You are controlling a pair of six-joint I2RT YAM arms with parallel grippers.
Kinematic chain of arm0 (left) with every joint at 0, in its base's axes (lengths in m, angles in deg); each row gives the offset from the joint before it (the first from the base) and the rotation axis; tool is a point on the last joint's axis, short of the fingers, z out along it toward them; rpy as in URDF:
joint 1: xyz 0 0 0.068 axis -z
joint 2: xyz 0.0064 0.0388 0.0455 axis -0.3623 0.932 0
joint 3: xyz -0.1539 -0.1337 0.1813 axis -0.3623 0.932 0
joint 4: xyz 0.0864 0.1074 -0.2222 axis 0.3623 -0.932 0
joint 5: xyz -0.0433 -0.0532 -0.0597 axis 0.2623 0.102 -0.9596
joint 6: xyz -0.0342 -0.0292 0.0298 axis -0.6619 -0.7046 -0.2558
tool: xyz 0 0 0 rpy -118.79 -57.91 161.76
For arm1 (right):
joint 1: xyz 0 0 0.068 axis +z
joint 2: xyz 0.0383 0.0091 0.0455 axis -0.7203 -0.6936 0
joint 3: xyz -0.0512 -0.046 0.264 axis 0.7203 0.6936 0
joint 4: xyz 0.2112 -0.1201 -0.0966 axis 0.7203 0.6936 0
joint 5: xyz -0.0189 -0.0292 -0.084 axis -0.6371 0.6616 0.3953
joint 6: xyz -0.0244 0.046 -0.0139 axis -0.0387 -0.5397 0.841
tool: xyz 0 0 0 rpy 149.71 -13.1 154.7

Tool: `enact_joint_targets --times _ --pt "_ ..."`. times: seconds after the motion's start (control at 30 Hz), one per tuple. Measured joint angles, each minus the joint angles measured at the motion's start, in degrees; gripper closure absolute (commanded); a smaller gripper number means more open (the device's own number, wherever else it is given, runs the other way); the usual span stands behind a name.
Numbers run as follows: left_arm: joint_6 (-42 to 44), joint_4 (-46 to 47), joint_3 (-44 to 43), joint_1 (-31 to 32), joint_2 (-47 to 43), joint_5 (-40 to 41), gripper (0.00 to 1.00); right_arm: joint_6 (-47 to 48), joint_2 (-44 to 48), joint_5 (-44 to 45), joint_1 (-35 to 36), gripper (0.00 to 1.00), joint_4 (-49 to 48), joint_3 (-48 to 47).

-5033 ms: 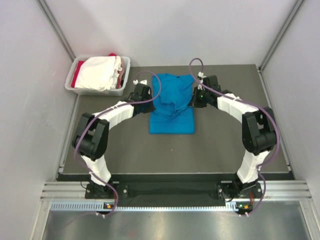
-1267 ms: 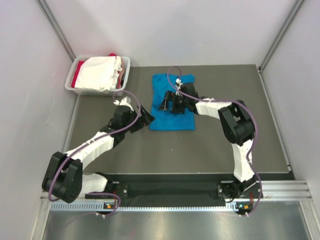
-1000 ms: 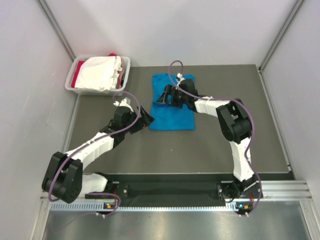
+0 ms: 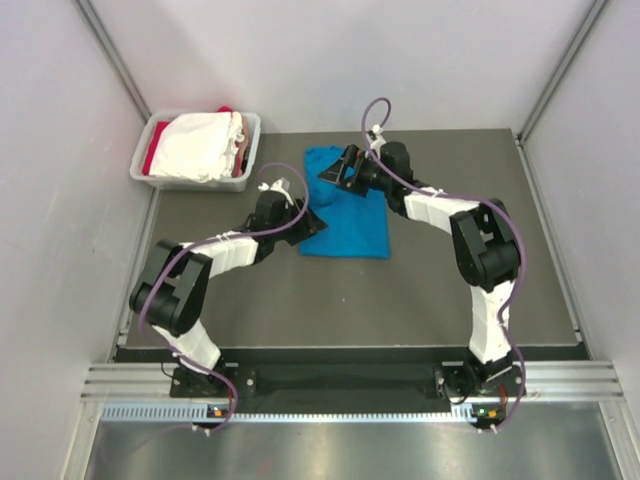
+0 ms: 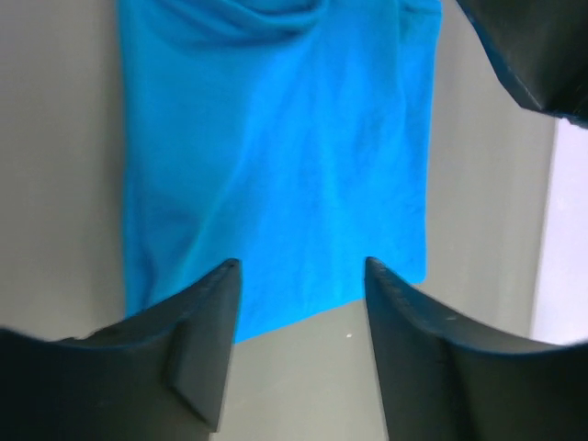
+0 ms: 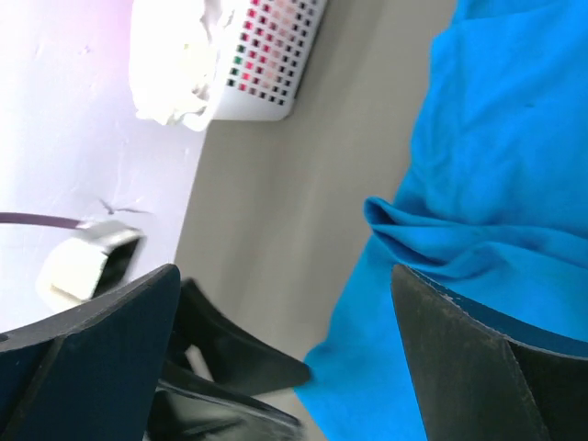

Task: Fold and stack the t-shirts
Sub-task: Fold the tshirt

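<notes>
A bright blue t-shirt (image 4: 352,225) lies folded in a long rectangle on the dark table. My left gripper (image 4: 303,222) sits low at its left edge. In the left wrist view this gripper (image 5: 301,266) is open, and the blue shirt's (image 5: 276,156) hem lies just at its fingertips (image 5: 207,340). My right gripper (image 4: 335,172) hovers over the shirt's far left part, wide open and holding nothing. The right wrist view shows a raised fold of the blue shirt (image 6: 478,239) beside its right finger. White (image 4: 198,143) and red (image 4: 155,160) t-shirts fill the tub.
The pale grey plastic tub (image 4: 247,150) stands at the table's far left corner, also seen in the right wrist view as a tub (image 6: 276,55). Grey walls close in both sides. The table's front edge (image 4: 340,350) runs ahead of the arm bases.
My left gripper has moved up to the shirt's left edge and its jaws are now partly open. My right gripper has drawn back from the shirt's middle toward its far left corner.
</notes>
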Motion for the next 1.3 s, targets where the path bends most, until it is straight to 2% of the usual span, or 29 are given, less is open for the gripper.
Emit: enact_joint_targets --times 0.13,0.37,0.87,1.1,1.17,1.3 --pt "-1.6 4.7 1.3 0.9 3.5 -2.4 0.48 -1.6 -1.6 -0.2 1.6 0.03 -0.8 -1.2" --pt "-4.2 5.9 5.2 1.6 5.0 -1.5 0.57 -4.0 -6.6 0.2 4.3 0.03 -0.6 -2.0" --pt "-11.4 13.3 8.9 1.6 6.1 1.4 0.60 -5.9 -18.3 3.2 4.7 0.03 -0.4 -13.3" --pt "-12.1 15.3 10.0 1.6 6.1 1.8 0.61 -5.7 -20.5 5.8 4.7 0.01 0.4 -18.8" --pt "-12.2 15.3 10.0 1.6 6.1 1.8 0.61 -5.2 -20.6 6.4 4.6 0.03 0.8 -20.1" --pt "-11.8 15.3 10.0 1.6 6.1 1.6 0.59 -4.5 -20.9 4.3 4.1 0.00 0.8 -22.3"
